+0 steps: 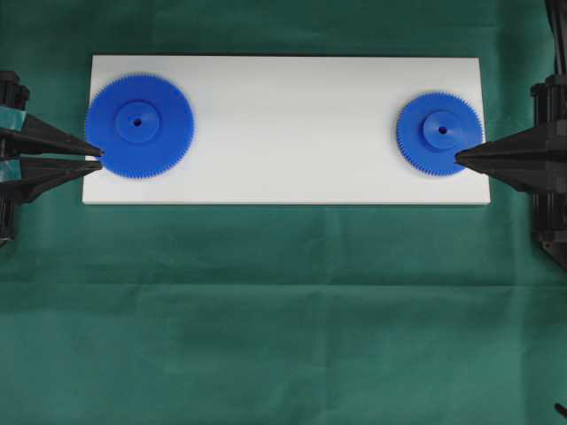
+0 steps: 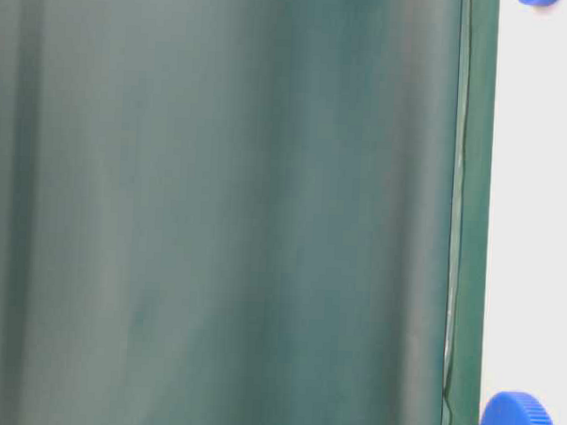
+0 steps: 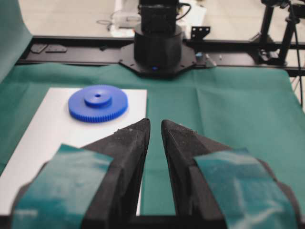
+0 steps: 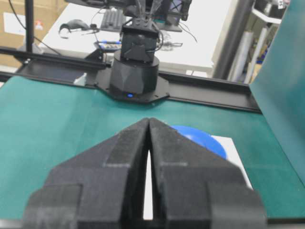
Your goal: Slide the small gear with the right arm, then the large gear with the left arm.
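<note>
Step 1: small gear slide, not started.
My right pincer (image 1: 459, 158) closed, tips high above small gear (image 1: 440, 134) rim at white board (image 1: 292, 177) right end; next push inward. Left pincer (image 1: 99, 158) slightly open beside large gear (image 1: 139, 125).

Tabletop (image 1: 266, 310) covered by green cloth (image 1: 283, 354). White rectangular board (image 1: 283, 133) flat on cloth, long side across. Large gear (image 1: 139, 125) flat on board at left end, teeth overhanging edge. Small gear (image 1: 440, 133) flat near right end.
</note>
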`<state>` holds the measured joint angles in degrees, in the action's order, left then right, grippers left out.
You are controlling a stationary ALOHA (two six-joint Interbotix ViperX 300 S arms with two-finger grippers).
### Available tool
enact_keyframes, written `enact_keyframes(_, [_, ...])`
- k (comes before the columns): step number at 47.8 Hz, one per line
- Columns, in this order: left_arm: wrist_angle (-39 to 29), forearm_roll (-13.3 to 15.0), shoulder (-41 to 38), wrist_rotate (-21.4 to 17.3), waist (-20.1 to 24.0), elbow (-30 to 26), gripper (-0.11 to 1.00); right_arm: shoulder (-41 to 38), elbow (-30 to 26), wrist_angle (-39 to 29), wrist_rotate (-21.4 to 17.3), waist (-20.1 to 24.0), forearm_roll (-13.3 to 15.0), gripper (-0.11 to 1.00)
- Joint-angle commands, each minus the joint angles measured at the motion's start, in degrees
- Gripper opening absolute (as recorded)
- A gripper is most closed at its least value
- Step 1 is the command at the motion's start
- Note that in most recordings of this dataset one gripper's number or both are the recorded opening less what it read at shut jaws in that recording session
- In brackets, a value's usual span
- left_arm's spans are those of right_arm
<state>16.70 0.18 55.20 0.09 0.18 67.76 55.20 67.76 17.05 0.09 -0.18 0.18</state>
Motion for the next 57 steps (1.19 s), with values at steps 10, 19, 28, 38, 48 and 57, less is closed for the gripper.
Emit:
enact_keyframes(10, [0.44,0.88,0.44,0.00,0.88,1.23,0.00,-0.09,0.44,0.00,-0.44,-2.20,0.00,0.51])
enact_keyframes(19, [0.44,0.88,2.99,-0.09,3.43,2.72,0.00,1.32,1.85,-3.08,-0.53,-8.35,0.00,0.51])
enact_keyframes(28, [0.35,0.88,7.82,0.09,5.36,4.92,0.00,5.10,2.11,-6.68,-1.41,-17.31,0.00,0.51])
enact_keyframes(38, [-0.62,0.88,10.11,0.09,5.54,6.06,0.00,5.19,2.02,-14.33,-3.69,-21.71,0.00,0.51])
enact_keyframes(48, [-0.97,0.79,9.05,0.18,6.86,6.15,0.00,2.29,1.41,-23.99,-7.12,-26.10,0.09,0.51])
enact_keyframes(57, [-0.97,0.79,8.61,0.18,7.12,5.80,0.00,-0.18,0.70,-29.62,-8.44,-27.77,0.18,0.51])
